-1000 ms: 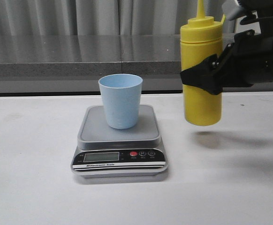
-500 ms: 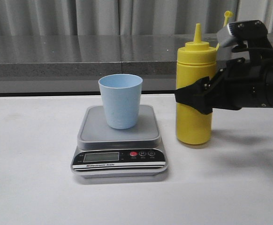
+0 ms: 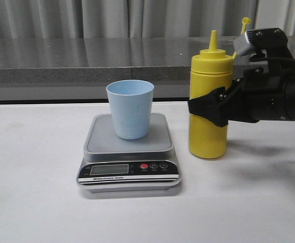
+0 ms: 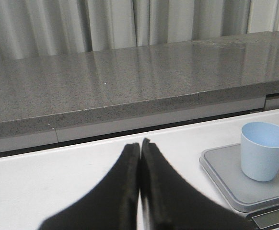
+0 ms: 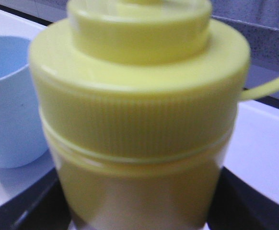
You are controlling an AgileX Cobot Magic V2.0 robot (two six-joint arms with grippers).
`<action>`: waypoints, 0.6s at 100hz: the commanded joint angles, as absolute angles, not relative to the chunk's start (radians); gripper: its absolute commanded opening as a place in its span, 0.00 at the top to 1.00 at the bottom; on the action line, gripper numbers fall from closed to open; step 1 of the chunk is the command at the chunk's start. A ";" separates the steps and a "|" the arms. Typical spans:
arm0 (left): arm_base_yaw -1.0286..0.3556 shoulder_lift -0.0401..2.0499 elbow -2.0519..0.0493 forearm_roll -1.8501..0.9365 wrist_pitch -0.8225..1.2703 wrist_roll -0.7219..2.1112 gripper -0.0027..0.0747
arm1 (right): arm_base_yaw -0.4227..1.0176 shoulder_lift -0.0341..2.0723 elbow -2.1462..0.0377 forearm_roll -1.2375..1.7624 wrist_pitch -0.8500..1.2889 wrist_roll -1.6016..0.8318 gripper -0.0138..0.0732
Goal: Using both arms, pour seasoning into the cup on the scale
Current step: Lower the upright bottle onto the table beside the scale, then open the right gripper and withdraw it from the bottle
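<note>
A: The seasoning (image 3: 208,106) had come down. A second earlier it hung clear of the bench (image 3: 36,202) with a shadow under its base; half a second earlier it stood on the bench, and here it stood upright just beside the scale (image 3: 129,154), toward the bench's right edge.

B: Was it let go?

A: No. The right gripper (image 3: 214,107) still had its jaws pinching the bottle at mid-height. The left gripper (image 4: 140,158) had its jaws pressed together on nothing, off toward the left edge.

B: So what did that mean?

A: I judged the pouring either finished or not begun; the cup (image 3: 130,108) sat upright on the scale's platform, and I couldn't see inside it.

B: Any writing?

A: A white strip under the display read roughly "Electronic Scale." The digits were unreadable, and the bottle bore no label.
</note>
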State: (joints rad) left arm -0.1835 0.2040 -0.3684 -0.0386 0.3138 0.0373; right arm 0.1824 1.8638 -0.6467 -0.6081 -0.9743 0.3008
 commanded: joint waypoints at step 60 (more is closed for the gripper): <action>-0.180 0.215 -0.397 -0.042 0.234 0.030 0.99 | 0.179 1.827 -0.665 -0.593 -1.045 0.290 0.10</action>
State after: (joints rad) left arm -0.1835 0.2040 -0.3684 -0.0386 0.3138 0.0373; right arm 0.1824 1.8657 -0.6467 -0.6067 -0.9743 0.3008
